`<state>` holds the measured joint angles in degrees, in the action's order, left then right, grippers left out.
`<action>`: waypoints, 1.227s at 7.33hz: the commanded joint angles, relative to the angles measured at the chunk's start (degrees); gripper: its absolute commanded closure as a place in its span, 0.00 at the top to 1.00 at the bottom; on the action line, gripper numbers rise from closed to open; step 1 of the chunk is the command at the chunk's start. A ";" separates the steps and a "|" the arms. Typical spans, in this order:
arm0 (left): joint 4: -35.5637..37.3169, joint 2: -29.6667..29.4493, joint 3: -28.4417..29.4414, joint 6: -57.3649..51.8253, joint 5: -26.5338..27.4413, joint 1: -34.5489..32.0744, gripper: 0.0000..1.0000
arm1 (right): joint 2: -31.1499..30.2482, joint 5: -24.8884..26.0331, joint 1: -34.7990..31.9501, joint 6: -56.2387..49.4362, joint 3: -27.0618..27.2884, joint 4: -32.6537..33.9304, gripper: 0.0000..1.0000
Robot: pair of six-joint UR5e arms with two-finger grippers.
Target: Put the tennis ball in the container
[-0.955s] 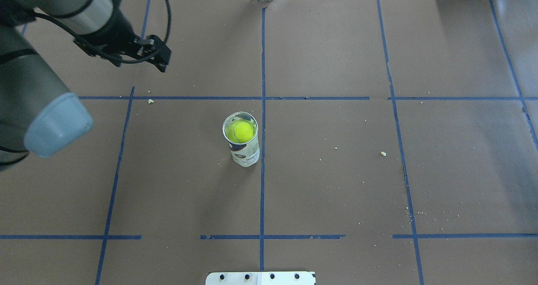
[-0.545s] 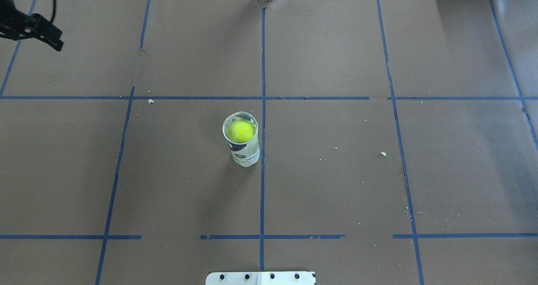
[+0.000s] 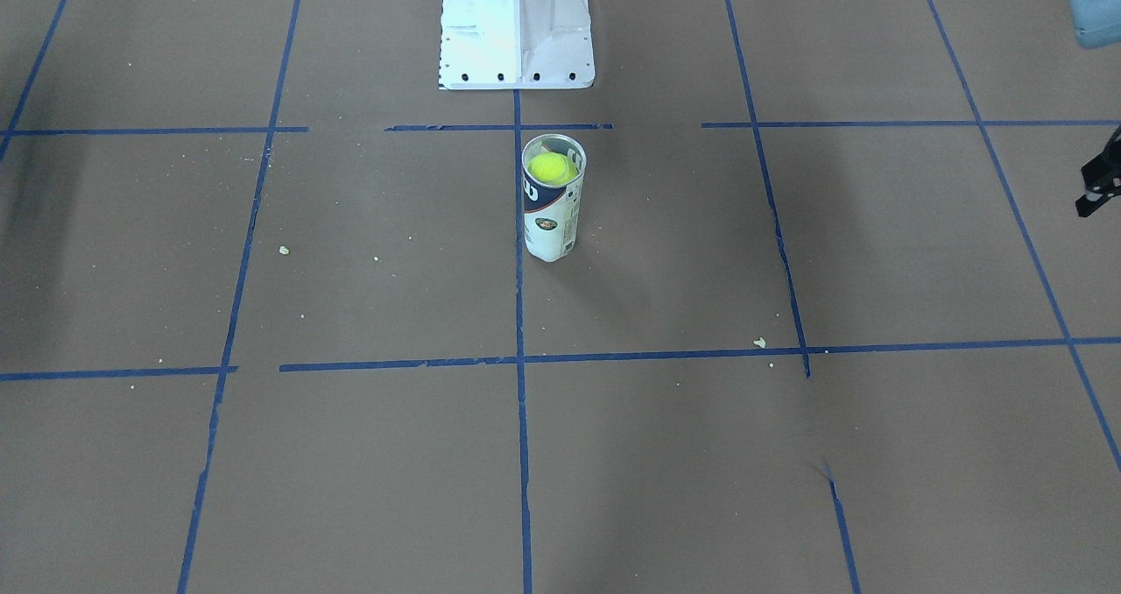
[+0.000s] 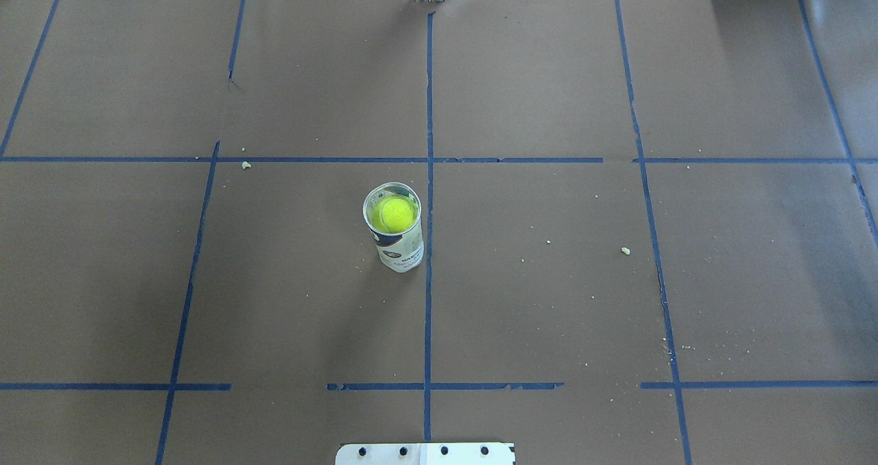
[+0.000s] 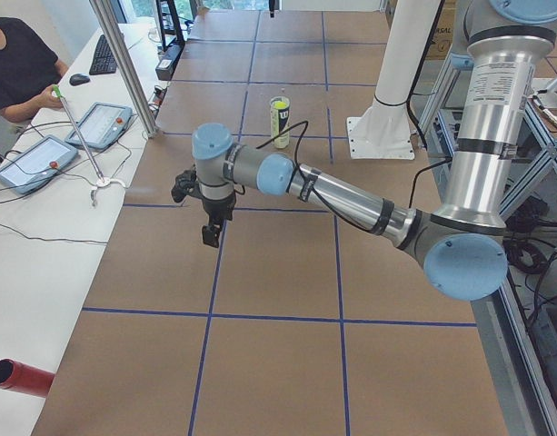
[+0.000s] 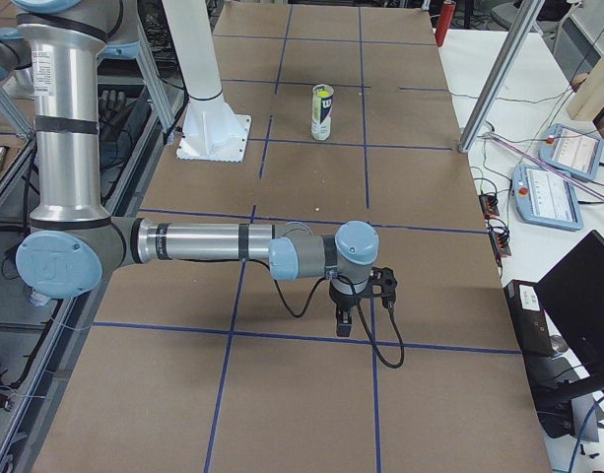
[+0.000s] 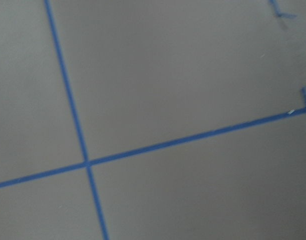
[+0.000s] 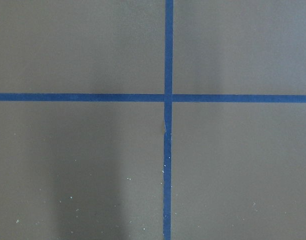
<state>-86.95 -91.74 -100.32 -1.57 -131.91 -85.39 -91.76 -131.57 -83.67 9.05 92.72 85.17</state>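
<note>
The clear can (image 4: 398, 245) with a navy and white label stands upright near the table's middle, also seen as the can (image 3: 550, 217). A yellow-green tennis ball (image 4: 394, 213) sits inside it near the open top, visible as the ball (image 3: 552, 168). Neither arm shows in the overhead view. In the exterior left view my left gripper (image 5: 210, 238) hangs over the table far from the can (image 5: 279, 123); only a black edge of it (image 3: 1102, 182) reaches the front view. My right gripper (image 6: 344, 325) hangs equally far from the can (image 6: 322, 111). Both are open. Both wrist views show only taped table.
The white metal pedestal (image 3: 515, 24) stands behind the can at the robot's base. Small crumbs (image 4: 625, 250) lie scattered on the brown paper. An operator (image 5: 14, 64) sits at a side desk with tablets, beside an aluminium post (image 5: 124, 64).
My left arm has swung away to the left and left the overhead view entirely. The can and the ball inside it have not moved.
</note>
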 commanded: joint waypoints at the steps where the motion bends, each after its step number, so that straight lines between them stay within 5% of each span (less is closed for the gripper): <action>1: -1.20 2.86 5.83 -1.59 -0.37 -2.85 1.00 | 0.00 0.00 0.00 0.00 0.00 0.00 1.00; 9: -0.32 3.49 5.49 -1.51 -0.37 -3.29 1.00 | 0.00 0.00 0.00 0.00 0.00 0.00 1.00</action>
<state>-87.52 -88.27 -94.70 -3.08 -132.26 -88.67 -91.76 -131.57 -83.64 9.05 92.72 85.17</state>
